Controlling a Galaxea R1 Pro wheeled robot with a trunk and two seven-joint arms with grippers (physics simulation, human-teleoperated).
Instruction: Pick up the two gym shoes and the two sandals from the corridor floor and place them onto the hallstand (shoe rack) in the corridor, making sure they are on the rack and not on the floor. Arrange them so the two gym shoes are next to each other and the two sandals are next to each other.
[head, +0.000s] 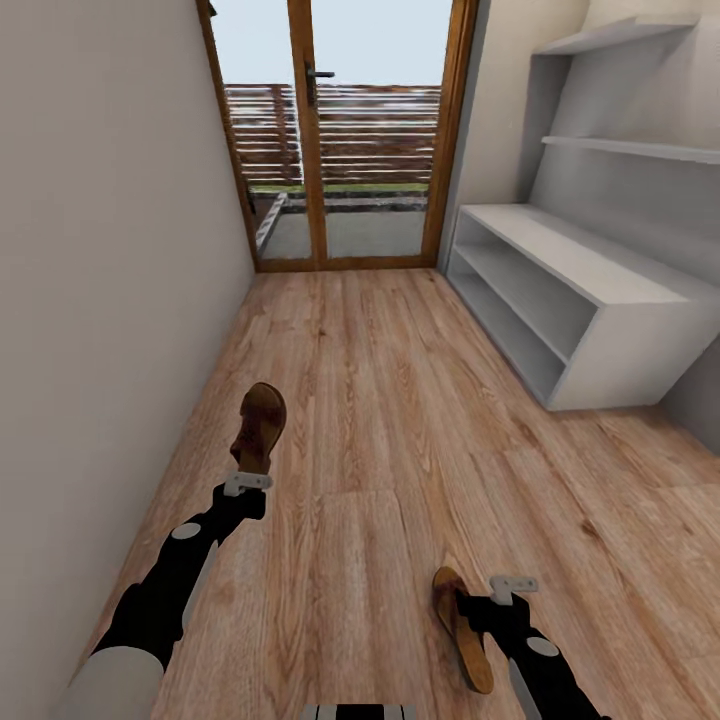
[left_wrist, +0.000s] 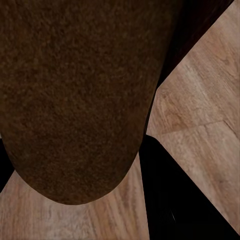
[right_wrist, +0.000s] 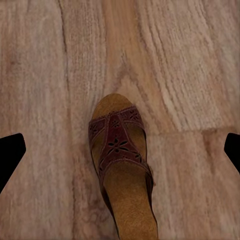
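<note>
One brown sandal (head: 259, 424) is held up off the corridor floor (head: 400, 420), its toe pointing upward, with my left gripper (head: 247, 485) shut on its heel end. Its dark sole (left_wrist: 75, 100) sits very close in the left wrist view. The other sandal (head: 461, 624) lies on the floor at the near right, just left of my right gripper (head: 512, 585). In the right wrist view this sandal (right_wrist: 122, 175) shows its tan footbed and cut-out strap, and the fingertips (right_wrist: 11, 152) stand wide apart, open. The light-grey hallstand (head: 590, 270) stands against the right wall. The gym shoes are out of view.
Thin grey wall shelves (head: 640, 148) hang above the hallstand. A wood-framed glass door (head: 340, 130) closes the corridor's far end. A plain wall (head: 100, 300) runs close along the left. Open plank floor lies between me and the hallstand.
</note>
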